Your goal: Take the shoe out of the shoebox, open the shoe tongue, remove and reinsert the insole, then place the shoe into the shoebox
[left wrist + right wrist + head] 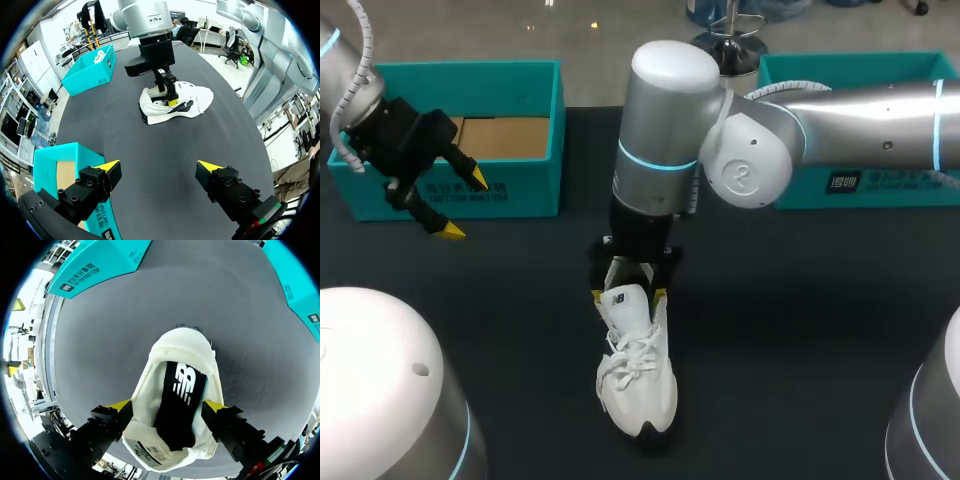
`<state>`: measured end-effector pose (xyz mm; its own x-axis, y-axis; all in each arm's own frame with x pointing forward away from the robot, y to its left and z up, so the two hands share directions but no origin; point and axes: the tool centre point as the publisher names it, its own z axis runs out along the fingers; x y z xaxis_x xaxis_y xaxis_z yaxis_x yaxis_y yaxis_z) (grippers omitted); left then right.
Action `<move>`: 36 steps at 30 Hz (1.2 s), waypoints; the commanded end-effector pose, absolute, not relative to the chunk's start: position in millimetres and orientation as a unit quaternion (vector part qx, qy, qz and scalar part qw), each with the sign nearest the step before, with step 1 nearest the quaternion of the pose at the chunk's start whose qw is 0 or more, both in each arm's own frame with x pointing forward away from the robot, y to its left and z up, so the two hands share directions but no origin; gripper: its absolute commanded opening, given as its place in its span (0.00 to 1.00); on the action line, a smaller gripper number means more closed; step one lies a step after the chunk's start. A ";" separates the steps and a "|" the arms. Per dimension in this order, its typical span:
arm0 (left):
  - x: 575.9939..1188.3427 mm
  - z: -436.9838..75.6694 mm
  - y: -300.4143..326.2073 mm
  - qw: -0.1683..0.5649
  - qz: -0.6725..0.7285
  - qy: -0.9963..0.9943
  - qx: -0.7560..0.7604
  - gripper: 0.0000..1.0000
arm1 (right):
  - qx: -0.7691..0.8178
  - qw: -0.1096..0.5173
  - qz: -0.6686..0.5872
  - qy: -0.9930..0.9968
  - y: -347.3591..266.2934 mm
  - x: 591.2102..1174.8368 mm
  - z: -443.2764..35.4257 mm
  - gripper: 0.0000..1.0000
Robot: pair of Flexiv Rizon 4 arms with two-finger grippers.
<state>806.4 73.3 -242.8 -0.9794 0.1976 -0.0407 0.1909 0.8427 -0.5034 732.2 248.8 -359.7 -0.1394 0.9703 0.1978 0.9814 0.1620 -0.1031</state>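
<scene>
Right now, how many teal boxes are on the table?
2. The left box sits at the far left of the table, and the right box at its far right. None seems hidden.

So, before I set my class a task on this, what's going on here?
The white shoe is out of the teal shoebox and sits on the dark table. The right hand is down at the shoe's heel opening, where the black insole shows inside. The left hand hangs open and empty by the shoebox, well apart from the shoe.
</scene>
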 end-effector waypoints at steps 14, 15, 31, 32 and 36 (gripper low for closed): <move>806.7 -242.9 73.3 0.007 0.260 -0.960 -0.101 1.00 | -0.653 0.097 -0.020 -0.750 246.5 731.6 -357.1 1.00; 806.7 -242.9 73.3 0.007 0.260 -0.960 -0.101 1.00 | -0.655 0.095 -0.020 -0.750 245.0 731.0 -355.0 1.00; 806.7 -242.9 73.3 0.007 0.260 -0.960 -0.101 1.00 | -0.665 0.068 -0.025 -0.743 235.5 722.5 -333.5 1.00; 806.7 -242.9 73.3 0.007 0.260 -0.960 -0.101 1.00 | -0.666 0.063 -0.028 -0.742 235.4 721.5 -329.6 1.00; 806.7 -242.9 73.3 0.007 0.260 -0.960 -0.101 1.00 | -0.670 0.048 -0.032 -0.740 232.3 717.2 -316.0 1.00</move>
